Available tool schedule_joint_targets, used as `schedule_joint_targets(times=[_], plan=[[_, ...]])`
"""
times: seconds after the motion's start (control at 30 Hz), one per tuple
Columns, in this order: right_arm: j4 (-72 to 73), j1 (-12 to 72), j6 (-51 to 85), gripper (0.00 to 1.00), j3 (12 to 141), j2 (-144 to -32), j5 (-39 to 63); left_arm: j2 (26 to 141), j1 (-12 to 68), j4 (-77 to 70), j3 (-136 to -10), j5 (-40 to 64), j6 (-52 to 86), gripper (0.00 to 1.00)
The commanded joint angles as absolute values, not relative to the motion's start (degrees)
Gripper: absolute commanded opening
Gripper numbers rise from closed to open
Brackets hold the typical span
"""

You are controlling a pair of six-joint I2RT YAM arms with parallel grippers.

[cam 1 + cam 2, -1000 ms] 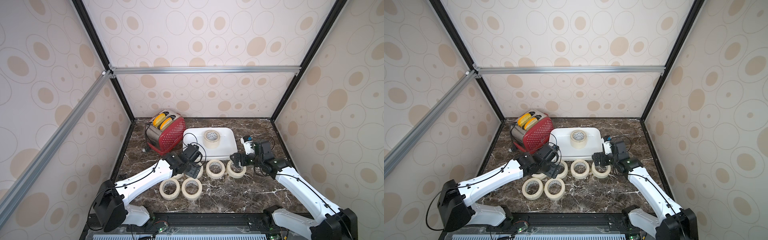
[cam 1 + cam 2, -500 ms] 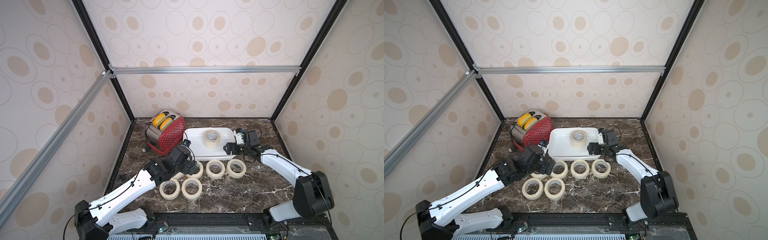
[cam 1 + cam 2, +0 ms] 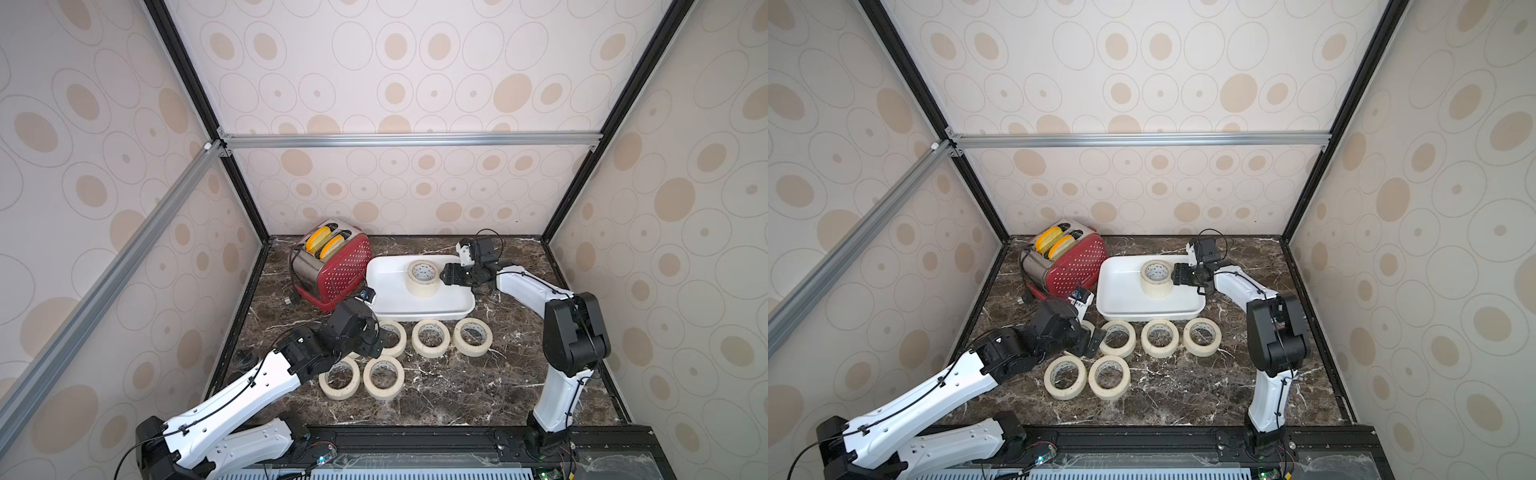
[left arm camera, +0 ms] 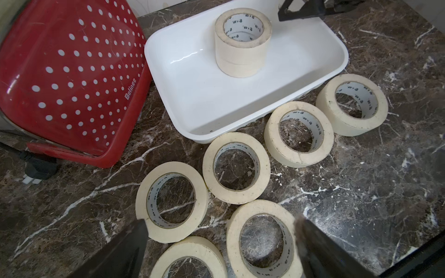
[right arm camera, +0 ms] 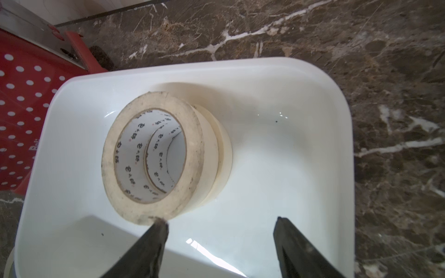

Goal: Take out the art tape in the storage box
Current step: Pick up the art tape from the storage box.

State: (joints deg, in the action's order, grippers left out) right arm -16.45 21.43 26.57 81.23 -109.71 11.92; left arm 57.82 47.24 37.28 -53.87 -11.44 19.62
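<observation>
At the far left stands the red toaster [image 3: 332,266]; leave it alone. Just in front of it, your left tool [image 4: 220,222] hangs spread wide over the six rolls [image 3: 431,337] already lying flat on the worktop [image 3: 478,386], and it grips none of them. Park it there, clear of the box.

To the right, the storage box [image 3: 390,299] holds the last art tape [image 3: 423,278]: two rolls stacked, with the upper one sitting slightly off-centre on the lower.

Your right tool [image 5: 219,219] is at the right side of that stack with its jaws apart and nothing between them. One fingertip [image 5: 160,220] is at the upper roll's rim, and whether it touches I cannot tell.

You are probably setting up the grasp, so take only the upper roll. Put one finger inside the core and the other outside its wall, low enough to bite but above the seam. Close firmly, then lift straight up. A sideways pull would likely drag the lower roll or slide the glossy box.
</observation>
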Motion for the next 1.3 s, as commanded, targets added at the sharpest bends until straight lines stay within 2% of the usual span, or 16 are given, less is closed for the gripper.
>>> schedule_joint_targets(times=[0.0,0.27,0.83,1.27], plan=[[-19.1,21.1,26.6,0.72,85.3,-112.3,12.4,57.2,47.4,36.7,-53.8,-9.2,18.9,0.99],[-20.1,21.0,26.9,0.68,91.3,-117.4,16.8,58.4,47.4,36.7,-54.2,-8.3,18.7,0.99],[-24.5,21.3,25.3,0.55,98.2,-123.8,18.4,60.0,47.4,37.9,-54.7,-9.6,18.9,0.99],[-24.0,21.3,24.3,0.27,96.6,-122.7,18.6,62.9,47.4,38.0,-54.7,-10.6,18.7,0.99]])
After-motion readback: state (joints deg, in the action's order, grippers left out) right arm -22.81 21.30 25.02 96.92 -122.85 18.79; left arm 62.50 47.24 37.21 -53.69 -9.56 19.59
